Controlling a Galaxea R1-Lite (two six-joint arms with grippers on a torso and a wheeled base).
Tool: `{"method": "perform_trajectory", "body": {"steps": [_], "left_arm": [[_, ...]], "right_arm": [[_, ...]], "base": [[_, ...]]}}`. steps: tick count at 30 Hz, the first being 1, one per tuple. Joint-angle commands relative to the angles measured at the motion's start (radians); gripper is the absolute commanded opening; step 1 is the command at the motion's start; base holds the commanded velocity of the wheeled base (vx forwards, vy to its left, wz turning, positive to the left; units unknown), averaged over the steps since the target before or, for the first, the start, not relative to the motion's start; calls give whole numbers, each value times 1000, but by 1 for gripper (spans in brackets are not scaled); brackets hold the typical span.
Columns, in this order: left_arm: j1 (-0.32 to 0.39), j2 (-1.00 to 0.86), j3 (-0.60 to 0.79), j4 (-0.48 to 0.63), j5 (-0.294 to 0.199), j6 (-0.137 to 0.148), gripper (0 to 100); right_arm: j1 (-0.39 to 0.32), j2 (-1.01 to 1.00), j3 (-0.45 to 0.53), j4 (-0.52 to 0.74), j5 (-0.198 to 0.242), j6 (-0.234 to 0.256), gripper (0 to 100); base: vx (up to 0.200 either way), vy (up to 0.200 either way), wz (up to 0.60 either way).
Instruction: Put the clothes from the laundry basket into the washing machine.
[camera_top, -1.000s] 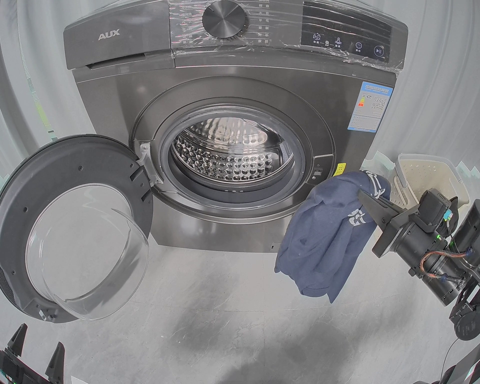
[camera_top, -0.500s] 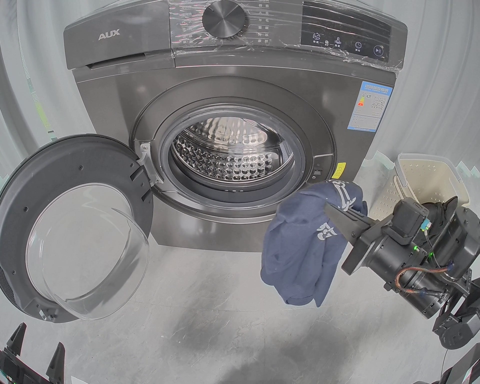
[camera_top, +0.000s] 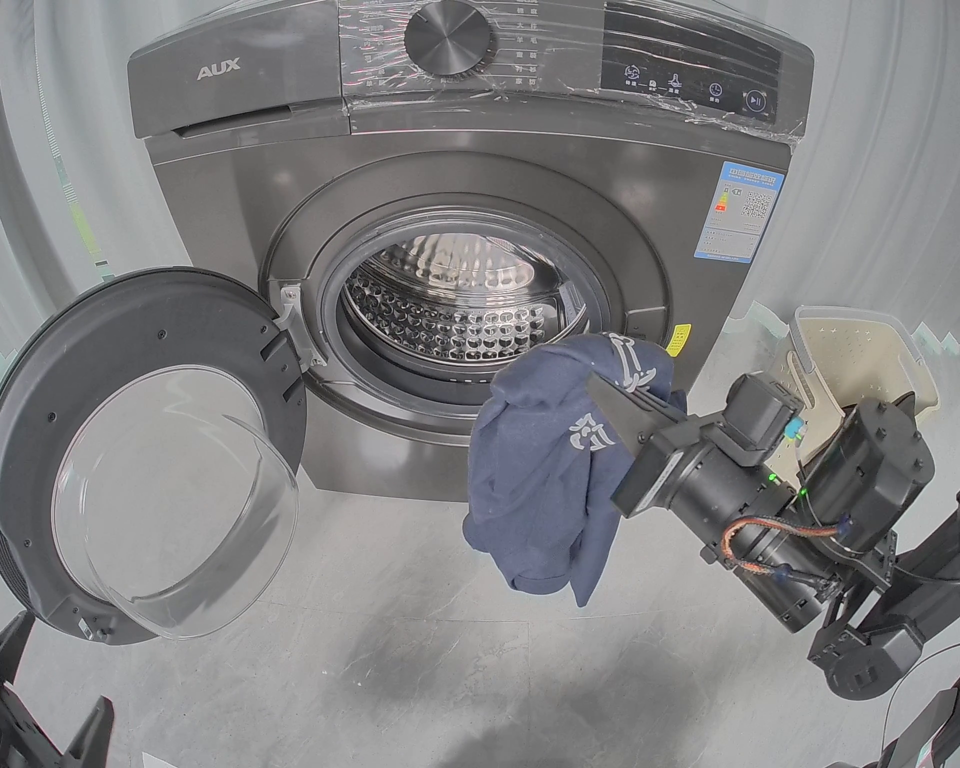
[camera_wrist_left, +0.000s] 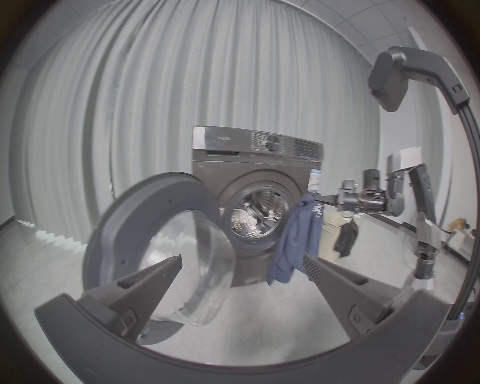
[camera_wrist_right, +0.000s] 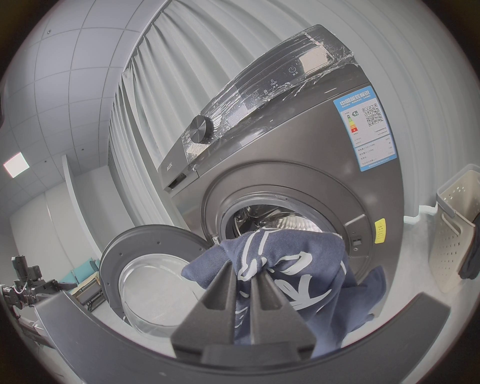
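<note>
Head view: the right gripper (camera_top: 610, 395) is clamped on a bunch of the blue shirt (camera_top: 540, 470). The shirt hangs in the air just before the lower right rim of the washer (camera_top: 250, 180) mouth, and its tail droops well below that rim. The door (camera_top: 150, 330) stands wide open on the left, apart from the path. The basket (camera_top: 915, 350) sits right of the washer. To do this step well, I judge the arm should rise and go toward the middle of the drum (camera_top: 450, 300), so the tail clears the lip and does not drag on it.

Left wrist view: the left gripper (camera_wrist_left: 241, 260) sits low, fingers spread and holding nothing. The shirt (camera_wrist_left: 295, 240) dangles between door (camera_wrist_left: 150, 200) and basket. A dark garment (camera_wrist_left: 347, 237) hangs by the basket, likely the next piece.

Right wrist view: the two fingers (camera_wrist_right: 220, 295) pinch a printed fold of the shirt (camera_wrist_right: 310, 260), with the drum mouth (camera_wrist_right: 260, 212) right behind. Release should wait until the bunch is deep inside, or cloth may drape over the seal.
</note>
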Motion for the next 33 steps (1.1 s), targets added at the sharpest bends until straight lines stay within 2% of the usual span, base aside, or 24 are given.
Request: {"method": "perform_trajectory", "body": {"steps": [1, 3, 7, 9, 10, 11, 13, 17, 18, 19, 21, 22, 24, 26, 27, 28, 33], "left_arm": [[40, 296, 74, -17, -183, 42, 100], [19, 406, 83, -92, -200, 61, 100], [-58, 581, 68, -257, -244, 53, 100], [-113, 686, 54, -323, -244, 49, 100], [-118, 693, 54, -327, -244, 49, 100], [-164, 776, 45, -376, -243, 45, 100], [-208, 888, 37, -439, -241, 45, 100], [-254, 1075, 20, -557, -239, 44, 100], [-254, 1075, 20, -557, -239, 44, 100], [-279, 1149, 16, -626, -239, 42, 100], [-308, 1210, 14, -692, -238, 39, 100], [-308, 1210, 14, -692, -238, 39, 100], [-372, 1310, 0, -769, -238, 21, 100], [-386, 1342, -4, -793, -236, 7, 100], [-403, 1397, -14, -839, -236, -14, 100], [-411, 1428, -17, -867, -236, -20, 100], [-443, 1549, -18, -990, -238, -27, 100]], "right_arm": [[17, 140, -114, -65, 2, 13, 0], [18, 150, -131, -68, 5, 14, 0], [31, 159, -184, -69, 22, 14, 0], [32, 167, -214, -68, 31, 13, 0], [32, 168, -216, -68, 30, 13, 0], [32, 176, -234, -68, 31, 13, 0], [32, 177, -240, -66, 36, 13, 0], [31, 180, -243, -68, 51, 13, 0], [31, 180, -243, -68, 51, 13, 0], [32, 180, -245, -69, 51, 13, 0], [34, 180, -243, -68, 51, 13, 0], [34, 180, -243, -68, 51, 13, 0], [40, 179, -245, -68, 50, 11, 0], [40, 179, -245, -69, 50, 11, 0], [43, 179, -243, -68, 50, 11, 0], [46, 179, -243, -68, 48, 10, 0], [52, 177, -245, -68, 45, 5, 0]], "base": [[0, 0, 0], [0, 0, 0], [0, 0, 0], [0, 0, 0], [0, 0, 0], [0, 0, 0], [0, 0, 0], [0, 0, 0], [0, 0, 0], [0, 0, 0], [0, 0, 0], [0, 0, 0], [0, 0, 0], [0, 0, 0], [0, 0, 0], [0, 0, 0], [0, 0, 0]]}}
